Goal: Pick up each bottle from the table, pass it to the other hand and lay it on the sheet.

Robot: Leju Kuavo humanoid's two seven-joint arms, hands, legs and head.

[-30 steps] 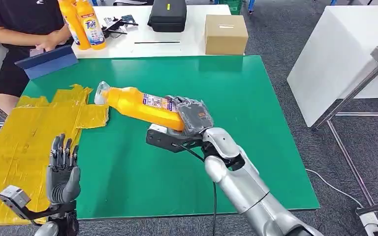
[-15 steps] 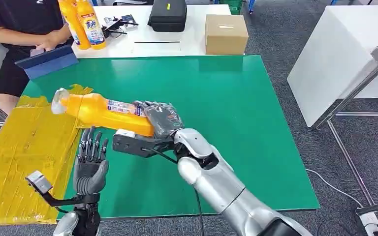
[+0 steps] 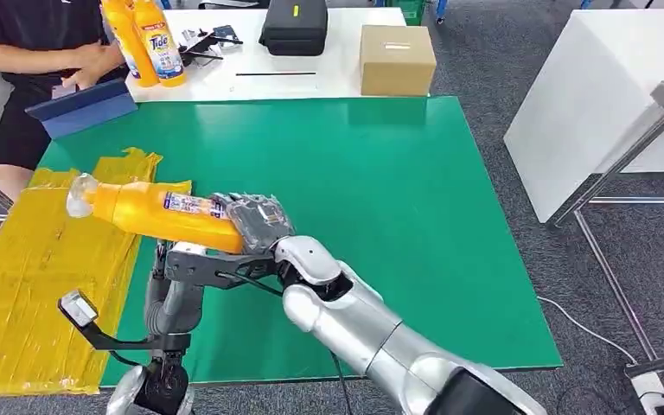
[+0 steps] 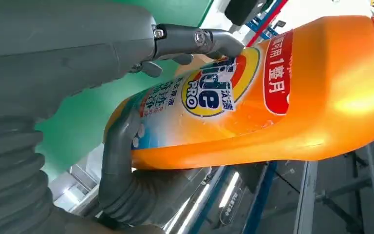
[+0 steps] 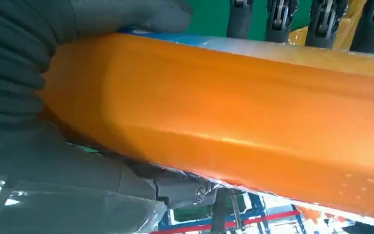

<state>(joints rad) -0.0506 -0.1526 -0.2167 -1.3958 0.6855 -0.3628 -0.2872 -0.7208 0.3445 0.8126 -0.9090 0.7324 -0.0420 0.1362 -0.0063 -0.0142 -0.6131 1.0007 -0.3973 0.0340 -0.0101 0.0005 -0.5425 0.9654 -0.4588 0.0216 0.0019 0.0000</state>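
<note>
Risk first: this looks like the handover, and a slip is the main worry. If the right hand lets go before the left hand has a firm wrap, the orange bottle point(image 3: 160, 214) would drop to the green table point(image 3: 380, 173), short of the sheet or half on it. The bottle is long and gripped at its base end only, so its neck could sag once support changes.

Nearest, low and left of centre: the left hand point(image 3: 171, 290) is raised under the bottle's middle. From the head view the bottle and the right wrist hide its fingers. In the left wrist view a thick grey thumb point(image 4: 119, 151) curls against the bottle's underside near the label and a dark finger point(image 4: 195, 40) lies over its top. It appears to be in contact with the body, though I cannot tell whether it has a firm grasp.

Just beyond: the right hand point(image 3: 258, 220) wraps the bottle's base, fingers closed around it; the right wrist view shows the grey thumb point(image 5: 126, 14) pressed on the orange side.

The bottle is held off the table, roughly level, clear cap pointing left over the yellow sheet's point(image 3: 26, 285) right edge.

Far: two more bottles point(image 3: 147, 39) stand on the white table point(image 3: 328, 73), a person point(image 3: 43, 35) beside them.
</note>
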